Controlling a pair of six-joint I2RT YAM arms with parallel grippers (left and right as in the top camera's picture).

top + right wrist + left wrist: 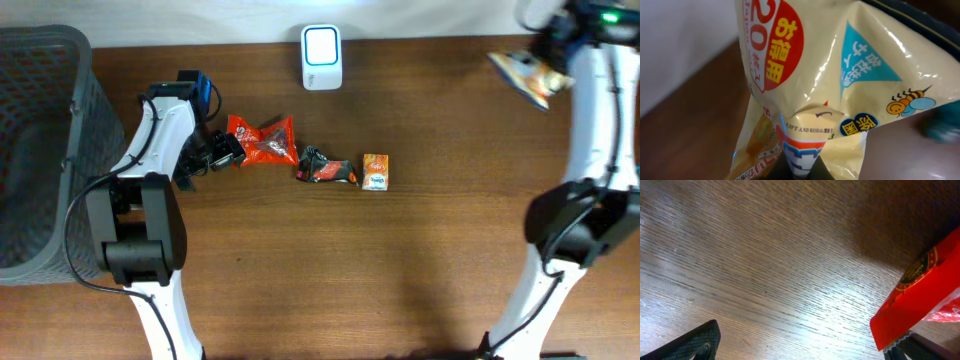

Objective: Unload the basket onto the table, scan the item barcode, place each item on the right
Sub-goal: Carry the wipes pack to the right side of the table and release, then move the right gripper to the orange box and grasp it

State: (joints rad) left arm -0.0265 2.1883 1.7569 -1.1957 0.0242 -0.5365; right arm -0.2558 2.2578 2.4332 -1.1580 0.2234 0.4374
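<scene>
My right gripper [553,57] is raised at the far right back of the table, shut on a pale yellow bag of wet wipes. In the right wrist view the bag [830,75] fills the frame, and the jaws pinch its folded seam at the bottom [802,167]. A white scanner [322,57] stands at the back centre, well left of the bag. My left gripper [224,152] is low over the table and open, right beside a red packet [265,140]. In the left wrist view the packet's corner [925,295] lies over the right finger, and bare wood shows between the fingertips [696,342].
A dark red-and-black packet [326,170] and a small orange box [376,171] lie in a row right of the red packet. A grey mesh basket [40,150] stands at the table's left edge. A white wall runs along the back.
</scene>
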